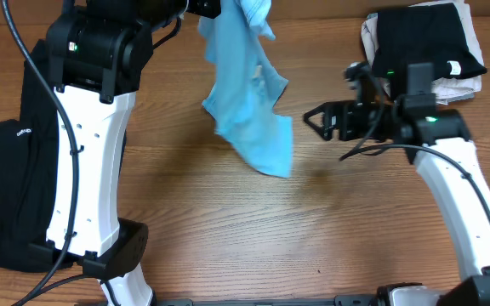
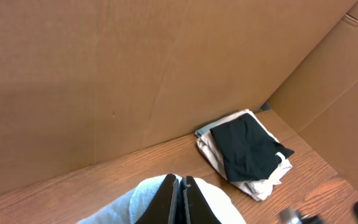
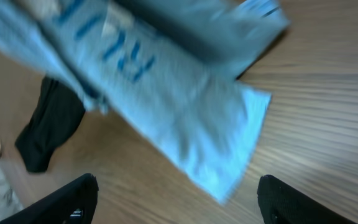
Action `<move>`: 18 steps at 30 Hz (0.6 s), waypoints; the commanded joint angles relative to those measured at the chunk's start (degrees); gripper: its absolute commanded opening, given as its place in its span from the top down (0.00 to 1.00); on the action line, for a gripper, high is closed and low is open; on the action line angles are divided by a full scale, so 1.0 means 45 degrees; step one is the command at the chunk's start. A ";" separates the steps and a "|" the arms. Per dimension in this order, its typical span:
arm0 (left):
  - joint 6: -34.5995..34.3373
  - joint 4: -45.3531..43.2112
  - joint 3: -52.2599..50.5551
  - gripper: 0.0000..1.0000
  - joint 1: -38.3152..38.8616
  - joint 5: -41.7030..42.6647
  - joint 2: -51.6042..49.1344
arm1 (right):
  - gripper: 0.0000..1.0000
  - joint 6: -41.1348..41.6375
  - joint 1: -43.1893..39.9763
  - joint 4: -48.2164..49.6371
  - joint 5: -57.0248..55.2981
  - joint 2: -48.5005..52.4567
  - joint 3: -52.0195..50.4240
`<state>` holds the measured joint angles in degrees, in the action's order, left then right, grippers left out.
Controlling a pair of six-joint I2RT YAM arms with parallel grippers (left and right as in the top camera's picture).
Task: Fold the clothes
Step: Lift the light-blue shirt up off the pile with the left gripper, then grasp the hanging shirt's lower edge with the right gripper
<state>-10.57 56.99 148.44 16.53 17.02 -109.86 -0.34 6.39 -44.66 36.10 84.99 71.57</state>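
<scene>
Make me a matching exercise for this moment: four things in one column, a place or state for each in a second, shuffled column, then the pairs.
Column one:
1. T-shirt
2. left hand
3. right hand
4. folded stack

Column two:
A. open, beside the T-shirt's lower part
B. far right corner of the table, black piece on top
C. shut on the T-shirt
D. light blue, hanging unfolded

Pairs: 1-D, 2-C, 3-A, 4-B
</scene>
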 commanded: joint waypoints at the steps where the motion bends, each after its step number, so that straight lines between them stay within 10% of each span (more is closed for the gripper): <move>1: -0.0141 -0.0214 0.0413 0.96 0.0000 0.0083 0.0039 | 0.16 0.0058 0.0981 0.0369 -0.0019 0.0330 0.0160; 18: -0.0529 -0.0646 0.0413 0.96 0.0000 0.0092 0.0034 | 0.19 0.8505 0.6785 0.3570 -0.8607 0.1180 0.0155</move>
<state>-11.92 54.65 148.44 16.53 16.99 -109.86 26.65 34.63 -29.87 10.44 88.09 71.57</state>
